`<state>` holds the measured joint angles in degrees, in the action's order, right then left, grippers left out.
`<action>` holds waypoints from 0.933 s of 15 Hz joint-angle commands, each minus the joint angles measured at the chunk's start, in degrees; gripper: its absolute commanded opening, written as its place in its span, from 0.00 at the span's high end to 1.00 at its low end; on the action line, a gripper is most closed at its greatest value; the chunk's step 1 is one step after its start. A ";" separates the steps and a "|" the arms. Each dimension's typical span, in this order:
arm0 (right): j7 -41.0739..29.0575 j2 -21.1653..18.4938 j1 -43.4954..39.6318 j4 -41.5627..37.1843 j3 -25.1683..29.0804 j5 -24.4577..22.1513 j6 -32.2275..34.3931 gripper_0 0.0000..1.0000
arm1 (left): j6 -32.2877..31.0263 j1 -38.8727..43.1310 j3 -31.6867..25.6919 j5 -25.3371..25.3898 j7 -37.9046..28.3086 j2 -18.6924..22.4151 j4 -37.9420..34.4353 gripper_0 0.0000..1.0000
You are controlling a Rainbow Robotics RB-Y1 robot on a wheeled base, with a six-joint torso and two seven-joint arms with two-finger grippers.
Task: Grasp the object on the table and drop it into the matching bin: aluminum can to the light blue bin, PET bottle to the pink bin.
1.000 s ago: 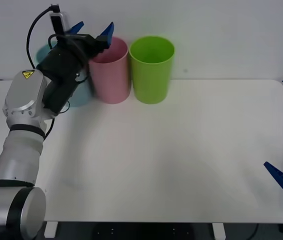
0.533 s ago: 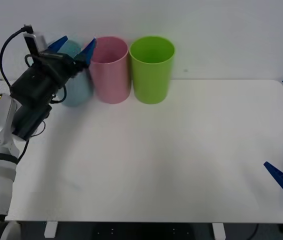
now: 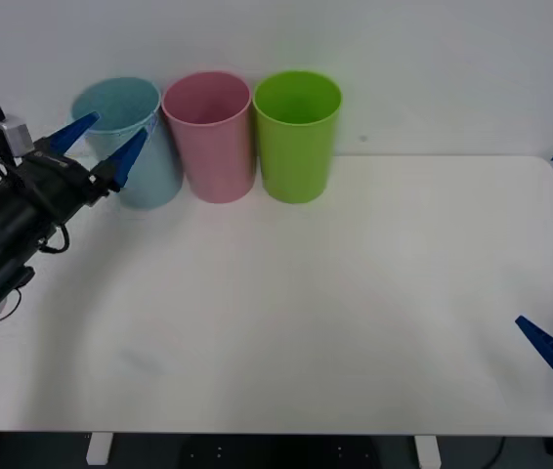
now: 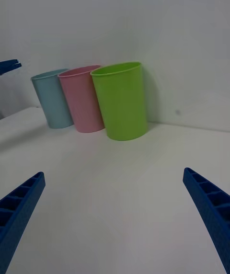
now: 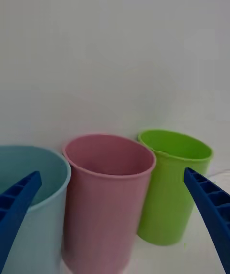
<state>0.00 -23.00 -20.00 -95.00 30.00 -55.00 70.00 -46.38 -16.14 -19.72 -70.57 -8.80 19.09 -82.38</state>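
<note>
The PET bottle is out of view. The pink bin (image 3: 208, 137) stands upright at the back of the table (image 3: 355, 293), between the light blue bin (image 3: 159, 171) and a green one. My left gripper (image 3: 120, 124) hangs open and empty at the table's left side, just in front of the light blue bin's rim, with its fingertips pointing toward the bins. The left wrist view looks over the pink bin (image 5: 108, 197) and the light blue bin (image 5: 43, 216) between the open fingers. At the right edge of the table, my right gripper (image 3: 540, 300) is parked, open and empty.
A green bin (image 3: 296, 137) stands right of the pink one, and all three touch in a row along the back wall. From the right wrist, the green bin (image 4: 120, 101), pink bin (image 4: 82, 99) and light blue bin (image 4: 52, 99) stand far off.
My left arm has pulled back from above the pink bin's rim, moving left and down to the front of the light blue bin, open throughout. The right arm has not moved.
</note>
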 commanded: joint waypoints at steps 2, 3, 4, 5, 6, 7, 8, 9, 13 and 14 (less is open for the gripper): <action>0.00 0.00 0.00 0.00 0.00 0.00 0.00 0.00 | -6.44 6.03 -3.48 1.14 0.45 1.38 -3.57 0.00; 0.00 0.00 0.00 0.00 0.00 0.00 0.00 0.00 | -8.20 7.26 -4.62 1.14 0.72 1.65 -3.93 0.00; 0.00 0.00 0.00 0.00 0.00 0.00 0.00 0.00 | -10.22 8.32 -5.50 1.05 1.16 2.09 -4.10 0.00; 0.00 0.00 0.00 0.00 0.00 0.00 0.00 0.00 | -11.54 9.64 -5.68 1.40 1.77 3.05 -4.10 0.00; 0.00 0.00 0.00 0.00 0.00 0.00 0.00 0.00 | -12.51 10.69 -5.85 1.58 3.09 3.84 -4.10 0.00; 0.00 0.00 0.00 0.00 0.00 0.00 0.00 0.00 | -12.86 11.84 -5.94 2.01 4.85 4.64 -4.10 0.00; 0.00 0.00 0.00 0.00 0.00 0.00 0.00 0.00 | -13.65 13.15 -6.21 2.10 5.46 5.78 -4.10 0.00; 0.00 0.00 0.00 0.00 0.00 0.00 0.00 0.00 | -15.06 13.94 -6.82 2.01 5.73 6.31 -4.10 0.00; 0.00 0.00 0.00 0.00 0.00 0.00 0.00 0.00 | -19.01 19.04 -8.58 3.07 9.86 10.00 -4.10 0.00; 0.00 0.00 0.00 0.00 0.00 0.00 0.00 0.00 | -19.63 20.10 -8.84 3.68 9.95 10.52 -4.10 0.00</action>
<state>0.00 -23.00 -20.00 -95.00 30.00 -55.00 70.00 -65.61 3.13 -28.39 -67.35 0.84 29.17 -86.50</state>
